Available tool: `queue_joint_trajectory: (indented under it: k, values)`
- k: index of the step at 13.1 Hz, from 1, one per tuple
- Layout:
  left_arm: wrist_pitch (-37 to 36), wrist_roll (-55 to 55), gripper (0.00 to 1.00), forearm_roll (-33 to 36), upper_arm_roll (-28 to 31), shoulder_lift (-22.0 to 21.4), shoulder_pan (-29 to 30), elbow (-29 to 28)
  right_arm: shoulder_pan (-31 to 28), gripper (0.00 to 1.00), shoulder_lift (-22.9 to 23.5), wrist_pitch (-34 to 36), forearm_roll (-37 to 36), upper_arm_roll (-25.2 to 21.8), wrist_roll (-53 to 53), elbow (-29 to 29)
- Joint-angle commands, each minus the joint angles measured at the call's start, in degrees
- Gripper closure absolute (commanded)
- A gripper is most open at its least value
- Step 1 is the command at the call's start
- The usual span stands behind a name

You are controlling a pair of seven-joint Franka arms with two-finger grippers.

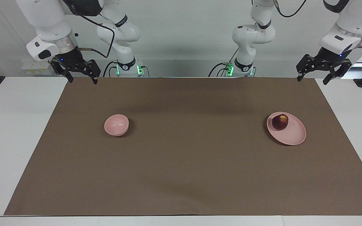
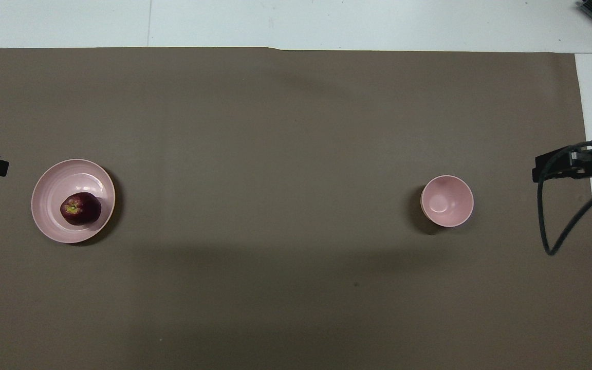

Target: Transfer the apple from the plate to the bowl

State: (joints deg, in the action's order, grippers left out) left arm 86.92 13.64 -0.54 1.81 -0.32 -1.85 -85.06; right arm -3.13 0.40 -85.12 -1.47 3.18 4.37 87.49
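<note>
The dark red apple (image 1: 280,121) lies on the pale pink plate (image 1: 294,134) toward the left arm's end of the table. It sits on the part of the plate nearer to the robots, as the overhead view shows for the apple (image 2: 80,208) and the plate (image 2: 65,180). The small deep pink bowl (image 1: 116,125) (image 2: 447,201) stands empty toward the right arm's end. My left gripper (image 1: 312,80) is open and raised over the mat's left side. My right gripper (image 1: 83,81) is open and raised over the mat's right side. Both arms wait.
A brown mat (image 1: 181,172) covers most of the white table (image 1: 11,141). A black cable (image 2: 553,226) hangs from the right arm at the mat's edge. Nothing stands between the plate and the bowl.
</note>
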Motion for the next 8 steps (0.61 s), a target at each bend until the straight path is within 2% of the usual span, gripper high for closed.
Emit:
queue_joint_trajectory:
  k: [1, 8]
  values:
    - [0.88, 0.87, 0.00, 0.54, -0.14, -1.17, 0.44, -1.69, -0.21, 0.00, -0.58, 0.92, 0.50, 0.07, -1.21, -0.13]
    - [1.06, 0.16, 0.00, 0.54, -0.14, -1.26, 0.35, -1.42, -0.74, 0.00, -1.02, 1.09, 1.64, -0.37, -1.29, 0.23]
